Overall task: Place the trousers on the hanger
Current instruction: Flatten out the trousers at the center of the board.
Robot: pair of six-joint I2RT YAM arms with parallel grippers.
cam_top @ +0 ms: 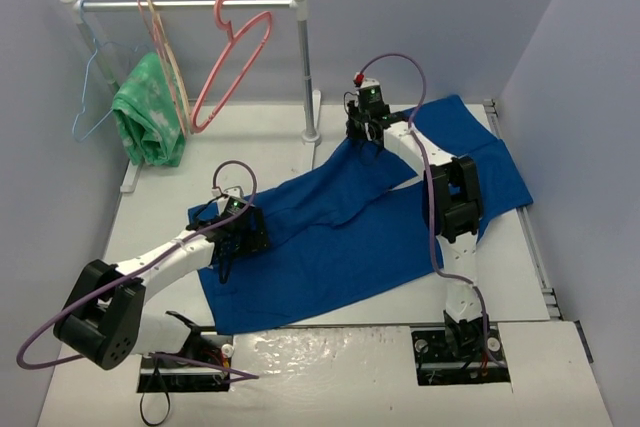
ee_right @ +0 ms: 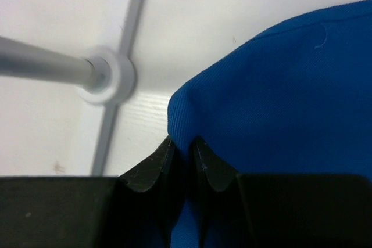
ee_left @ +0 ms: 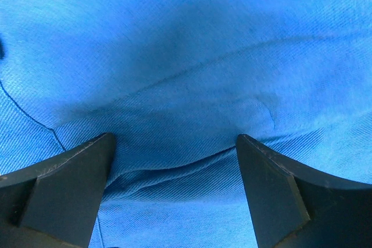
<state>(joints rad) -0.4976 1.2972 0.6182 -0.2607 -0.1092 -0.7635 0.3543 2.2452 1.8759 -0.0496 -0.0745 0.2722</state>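
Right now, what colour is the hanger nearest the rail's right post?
The hanger is plain pink, with no pattern. The top external view shows it best.

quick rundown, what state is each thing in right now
trousers: lying spread out, not on a hanger
pink hanger: hanging on the rail, bare
light-blue hanger: hanging on the rail, holding the green cloth
green cloth: hanging below the rail
left gripper: jaws open over the trousers
right gripper: jaws shut on the trousers' edge
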